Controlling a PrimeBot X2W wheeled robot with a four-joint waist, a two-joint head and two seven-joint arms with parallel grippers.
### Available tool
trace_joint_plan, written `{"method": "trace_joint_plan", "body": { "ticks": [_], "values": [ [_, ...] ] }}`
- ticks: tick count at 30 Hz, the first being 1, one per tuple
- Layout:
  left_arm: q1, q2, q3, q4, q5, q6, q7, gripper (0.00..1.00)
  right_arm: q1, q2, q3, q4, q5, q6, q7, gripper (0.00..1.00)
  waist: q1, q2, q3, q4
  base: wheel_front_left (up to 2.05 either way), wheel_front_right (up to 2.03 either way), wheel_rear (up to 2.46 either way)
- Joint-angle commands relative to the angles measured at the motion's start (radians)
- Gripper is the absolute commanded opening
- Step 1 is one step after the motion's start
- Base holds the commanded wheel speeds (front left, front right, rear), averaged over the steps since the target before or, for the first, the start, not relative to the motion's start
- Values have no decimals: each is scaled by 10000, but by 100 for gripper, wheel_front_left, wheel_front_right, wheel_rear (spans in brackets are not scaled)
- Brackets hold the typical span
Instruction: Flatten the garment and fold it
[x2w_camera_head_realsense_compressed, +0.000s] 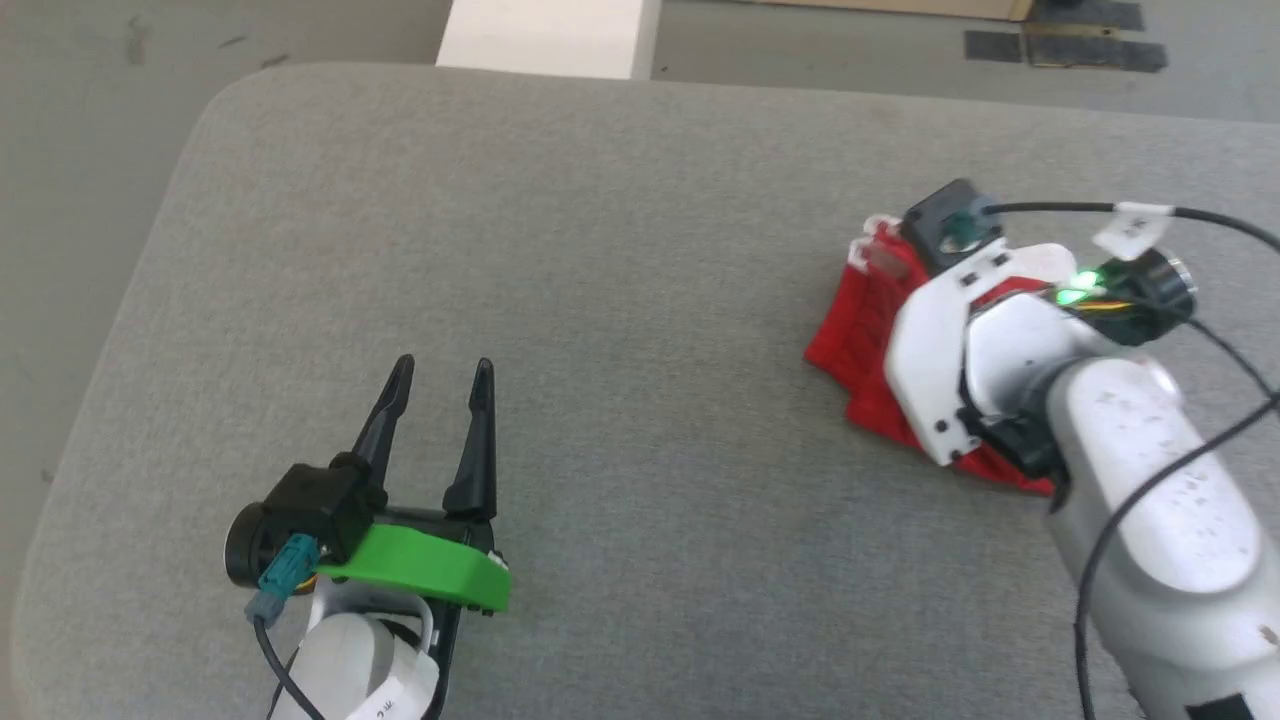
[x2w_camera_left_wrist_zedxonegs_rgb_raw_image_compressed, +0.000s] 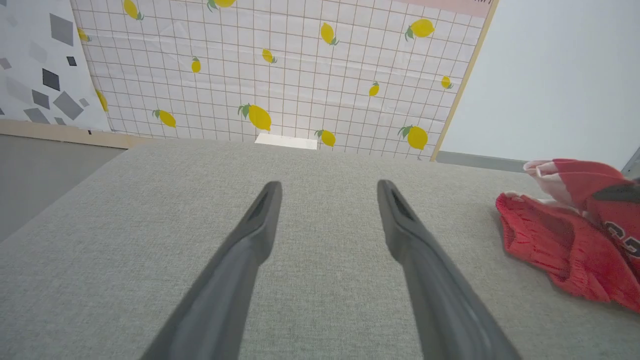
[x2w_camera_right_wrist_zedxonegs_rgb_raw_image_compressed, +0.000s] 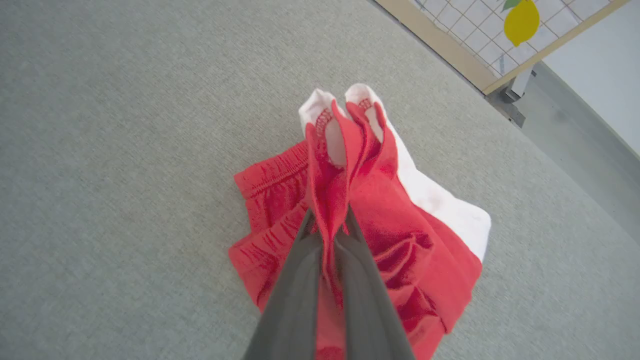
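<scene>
— Garment (x2w_camera_head_realsense_compressed: 858, 325)?
— Crumpled in a red-and-white heap on the right side of the grey padded surface (x2w_camera_head_realsense_compressed: 600, 250), well apart from the left gripper (x2w_camera_head_realsense_compressed: 445, 365).
— Right gripper (x2w_camera_right_wrist_zedxonegs_rgb_raw_image_compressed: 327, 222)?
— Pinched tight on a raised fold of the red fabric, fingers together with cloth between. Elastic waistband to one side of the fold, white stripe to the other.
— And the left?
— Spread wide, holding nothing, over bare grey surface at lower left.
— Anything extra from the wrist views?
— From the left: part of a print on the red cloth at the right edge, plus a lemon-patterned panel (x2w_camera_left_wrist_zedxonegs_rgb_raw_image_compressed: 300, 75) beyond the far edge. From the right: the pinch itself, covered by the pale wrist in the head view.
</scene>
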Motion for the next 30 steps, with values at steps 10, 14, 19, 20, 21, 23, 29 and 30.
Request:
{"method": "trace_joint_plan", "body": {
  "ticks": [10, 14, 19, 20, 21, 23, 29, 30],
  "values": [
    [-240, -18, -68, -25, -124, 71, -38, 100, -670, 347, 1027, 2027, 959, -17, -1037, 100, 0, 0, 373, 374, 0, 0, 0],
    [-138, -18, 38, 4, -81, 81, -38, 100, -572, 319, 866, 1459, 1499, -17, -1976, 100, 0, 0, 111, 133, 0, 0, 0],
    [9, -18, 166, 3, -71, 61, -38, 100, 115, 318, -137, 159, 1614, -17, -3875, 100, 0, 0, -359, -307, 0, 0, 0],
    [39, -18, 193, 9, -56, 57, -38, 100, 301, 333, -362, -81, 1552, -17, -4252, 100, 0, 0, -455, -398, 0, 0, 0],
    [63, -18, 212, 17, -42, 52, -38, 100, 502, 364, -640, -301, 1483, -17, -4612, 100, 0, 0, -535, -472, 0, 0, 0],
    [118, -18, 277, 42, -25, 47, -38, 100, 1033, 471, -1209, -768, 1329, -17, -5385, 100, 0, 0, -730, -667, 0, 0, 0],
    [328, -18, 465, 104, 32, 55, -38, 100, 2783, 984, -2699, -1797, 765, -17, -7231, 100, 0, 0, -1210, -1224, 0, 0, 0],
    [362, -18, 505, 122, 25, 52, -38, 100, 3092, 1048, -2885, -1922, 646, -17, -7530, 100, 0, 0, -1282, -1317, 0, 0, 0]
  ]
}}
